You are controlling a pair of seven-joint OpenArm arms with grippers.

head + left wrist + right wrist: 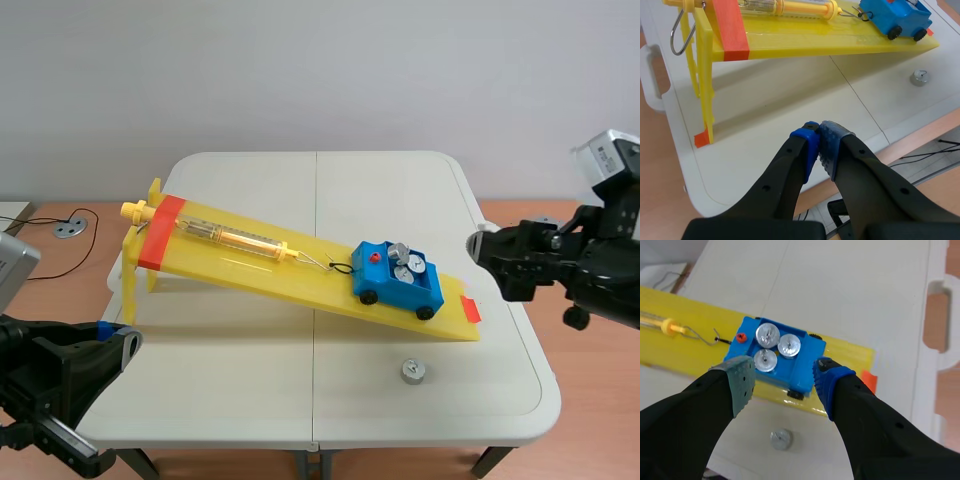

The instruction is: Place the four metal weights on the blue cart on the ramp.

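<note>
Weight four (781, 439) lies loose on the table (865, 290) in front of, left of and below the spread fingers of our right gripper (781, 384), which hovers to the right of the blue cart (802, 370) holding three weights (788, 345), so that arm's nearer, left gripper (820, 147) far off, fingers pressed together.

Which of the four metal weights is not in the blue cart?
The lone weight lying on the table near the ramp's low end; the other three sit in the blue cart.
</note>
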